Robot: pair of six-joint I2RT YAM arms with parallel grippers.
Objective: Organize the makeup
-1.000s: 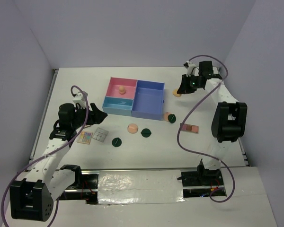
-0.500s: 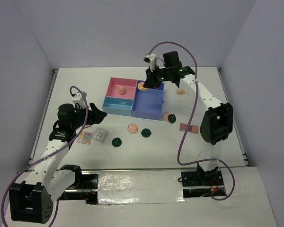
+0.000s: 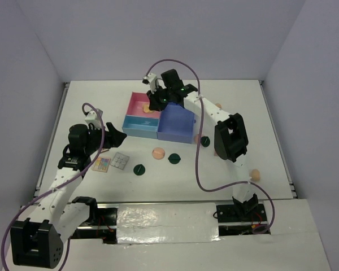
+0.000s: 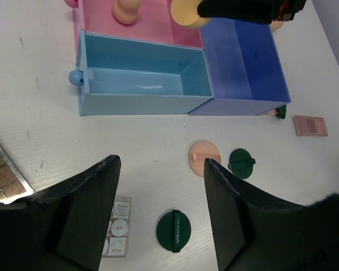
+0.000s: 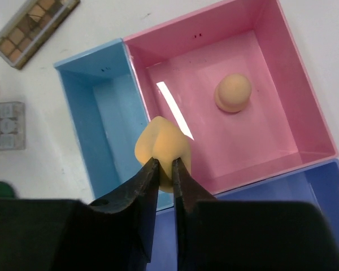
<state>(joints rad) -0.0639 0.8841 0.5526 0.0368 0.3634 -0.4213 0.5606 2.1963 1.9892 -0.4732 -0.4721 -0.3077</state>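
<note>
My right gripper (image 5: pixel 165 164) is shut on a peach egg-shaped sponge (image 5: pixel 161 148) and holds it above the tray, over the pink compartment (image 5: pixel 271 45); the top view shows it there too (image 3: pixel 156 100). Another sponge (image 5: pixel 233 93) lies in the pink compartment. My left gripper (image 4: pixel 159 164) is open and empty above the table, behind and to the left of a dark green compact (image 4: pixel 173 231). A peach puff (image 4: pixel 204 158) and a second green compact (image 4: pixel 241 163) lie just beyond it. Palettes (image 3: pixel 102 164) (image 3: pixel 120 161) lie left of the compacts.
The pink-and-blue tray (image 3: pixel 178 135) stands mid-table with a large dark blue compartment on its right. A small brown palette (image 4: pixel 310 125) lies right of the tray. A loose peach sponge (image 3: pixel 254 175) lies at the right near the right arm's base. Grey walls enclose the table.
My right arm has swung left from the right of the tray, carrying the sponge across the dark blue compartment to the pink one. My left arm has not moved.
</note>
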